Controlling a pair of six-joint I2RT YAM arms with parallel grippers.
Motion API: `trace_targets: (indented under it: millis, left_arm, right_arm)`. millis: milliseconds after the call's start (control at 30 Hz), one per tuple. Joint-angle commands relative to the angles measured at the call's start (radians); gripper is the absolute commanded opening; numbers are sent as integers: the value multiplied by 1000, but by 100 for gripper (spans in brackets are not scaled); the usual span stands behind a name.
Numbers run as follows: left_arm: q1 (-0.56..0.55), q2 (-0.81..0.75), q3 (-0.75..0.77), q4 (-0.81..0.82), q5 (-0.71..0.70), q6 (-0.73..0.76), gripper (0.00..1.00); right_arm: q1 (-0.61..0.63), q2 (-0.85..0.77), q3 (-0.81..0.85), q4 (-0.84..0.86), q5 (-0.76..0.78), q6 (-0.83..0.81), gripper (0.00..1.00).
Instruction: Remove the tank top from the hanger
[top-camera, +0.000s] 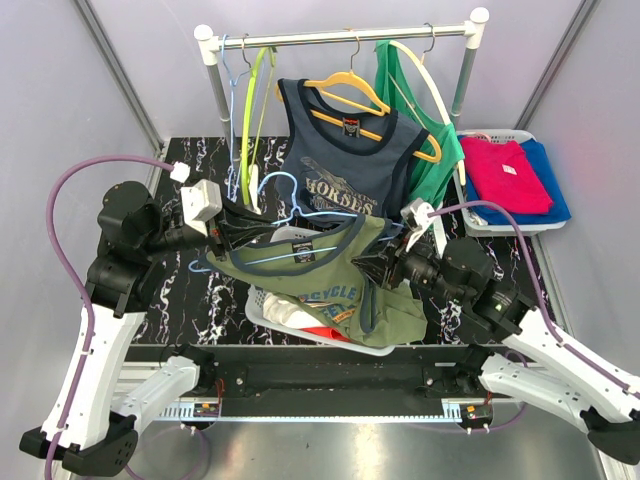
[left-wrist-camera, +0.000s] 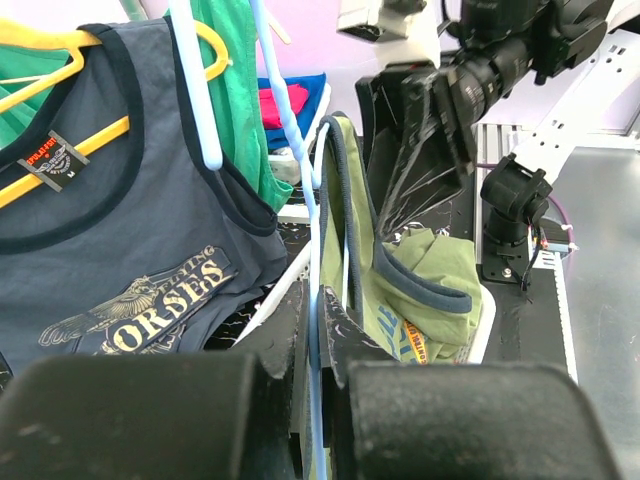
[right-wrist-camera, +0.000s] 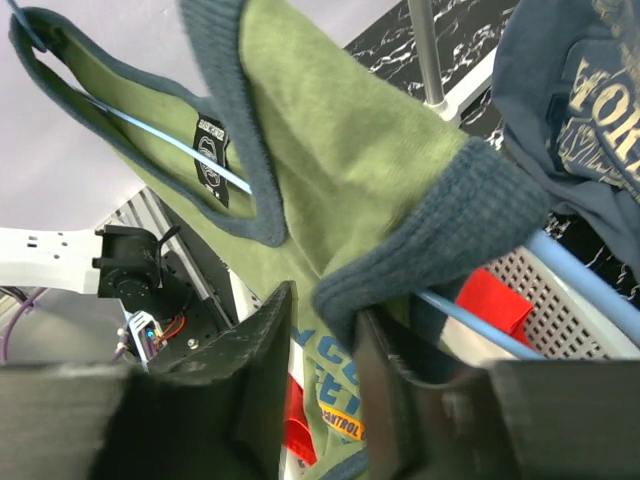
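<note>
The green tank top (top-camera: 345, 280) is hung on the blue hanger (right-wrist-camera: 575, 272), held up over the white basket (top-camera: 262, 312), with the hanger threaded through the neckline. The hanger is clenched tight in the left gripper (left-wrist-camera: 318, 335). The right gripper (right-wrist-camera: 325, 305) is seen with jaws apart around the strap's dark trim (right-wrist-camera: 450, 220) — whether it's actually pinched can't be told.

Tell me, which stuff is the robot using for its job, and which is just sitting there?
For the job: olive tank top, light blue hanger, left gripper, right gripper.

Just sitting there: navy tank top, yellow hanger, green top, clothes rack, basket of folded shirts.
</note>
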Motion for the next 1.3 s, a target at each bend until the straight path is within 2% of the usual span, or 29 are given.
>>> trace_targets:
  millis: [0, 67, 167, 433, 567, 767, 833, 1133, 1267]
  left_arm:
    - [6, -14, 32, 79, 21, -14, 4]
    - [7, -16, 32, 80, 23, -14, 4]
    - [7, -18, 29, 80, 24, -16, 4]
    - [9, -24, 23, 85, 23, -16, 3]
    - [9, -27, 14, 86, 23, -16, 4]
    - [12, -31, 14, 91, 34, -19, 3]
    - [12, -36, 12, 91, 43, -22, 3]
    - [18, -53, 9, 88, 46, -25, 3]
    - [20, -65, 9, 89, 49, -31, 2]
  right_arm:
    - [4, 2, 10, 72, -26, 5, 32]
    - [4, -7, 13, 68, -19, 0, 22]
    - [5, -36, 13, 46, 14, -6, 0]
    - [5, -180, -13, -61, 119, -14, 0]
    - [5, -284, -36, -125, 276, 17, 0]
    - [4, -455, -77, -190, 597, 55, 0]
    - [4, -487, -79, -205, 652, 54, 0]
    - [5, -381, -27, -322, 676, 70, 0]
    - [4, -349, -33, -339, 640, 86, 0]
